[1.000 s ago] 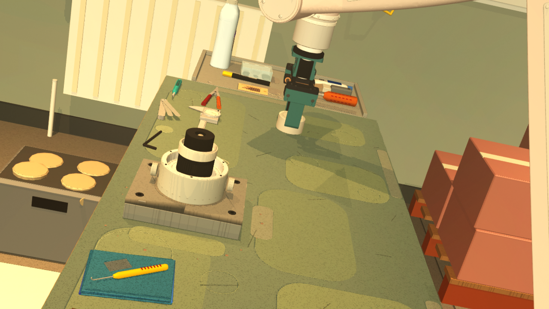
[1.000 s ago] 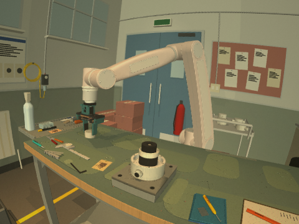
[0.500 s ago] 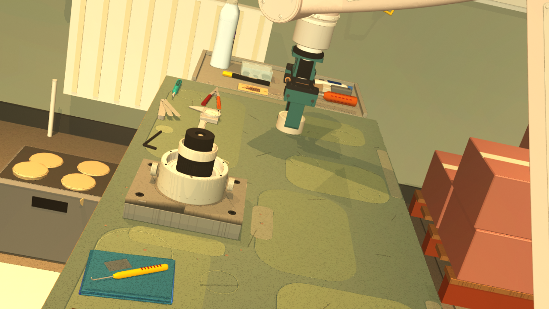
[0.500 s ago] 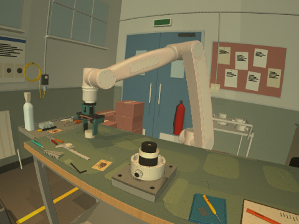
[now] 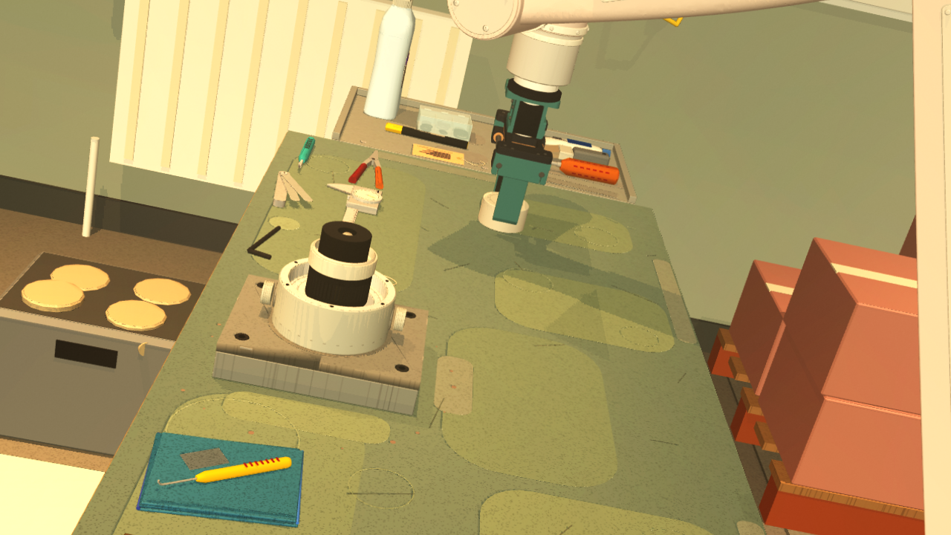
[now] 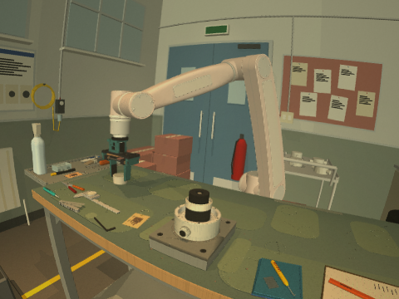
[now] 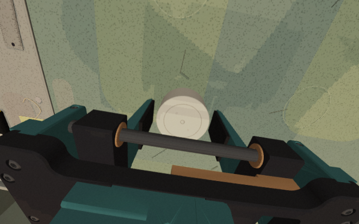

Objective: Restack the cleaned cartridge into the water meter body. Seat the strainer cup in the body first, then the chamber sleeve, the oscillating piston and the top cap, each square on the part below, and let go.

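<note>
The white top cap point(image 5: 503, 211) point(image 6: 119, 178) point(image 7: 182, 118) stands on the bench's far end, partly hidden in the side camera by a teal finger. My gripper point(image 5: 509, 207) point(image 6: 121, 176) point(image 7: 181, 119) straddles it and is open, holding nothing. Nearer the front left, the white meter body point(image 5: 330, 318) point(image 6: 197, 224) sits on its grey base plate, and a stack rises from it: a black part low down, a white sleeve band point(image 5: 342, 262) around the middle and the black piston point(image 5: 345, 241) point(image 6: 198, 196) on top. The strainer cup is the black part low in the stack.
A tool tray point(image 5: 479, 143) runs behind the cap, holding a white bottle point(image 5: 390, 60) and an orange-handled tool. Pliers, calipers and a hex key point(image 5: 263, 242) lie left of the cap. A teal mat with a yellow pick point(image 5: 243, 470) is at the front corner.
</note>
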`<control>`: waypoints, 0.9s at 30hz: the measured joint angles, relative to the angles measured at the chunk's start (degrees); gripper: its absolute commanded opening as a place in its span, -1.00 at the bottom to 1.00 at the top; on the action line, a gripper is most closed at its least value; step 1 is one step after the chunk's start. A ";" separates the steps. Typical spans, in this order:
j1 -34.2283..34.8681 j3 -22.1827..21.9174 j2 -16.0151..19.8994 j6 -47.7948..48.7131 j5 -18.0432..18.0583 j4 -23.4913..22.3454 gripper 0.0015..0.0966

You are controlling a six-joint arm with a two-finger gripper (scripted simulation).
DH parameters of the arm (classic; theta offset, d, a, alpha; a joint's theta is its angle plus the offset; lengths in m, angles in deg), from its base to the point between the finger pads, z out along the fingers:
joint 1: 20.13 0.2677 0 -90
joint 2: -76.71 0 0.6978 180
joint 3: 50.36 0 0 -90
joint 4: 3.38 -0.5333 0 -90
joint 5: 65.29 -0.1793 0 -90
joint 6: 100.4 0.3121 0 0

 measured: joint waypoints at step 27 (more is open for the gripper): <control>0.00 0.00 0.00 -18.68 0.00 0.00 0.72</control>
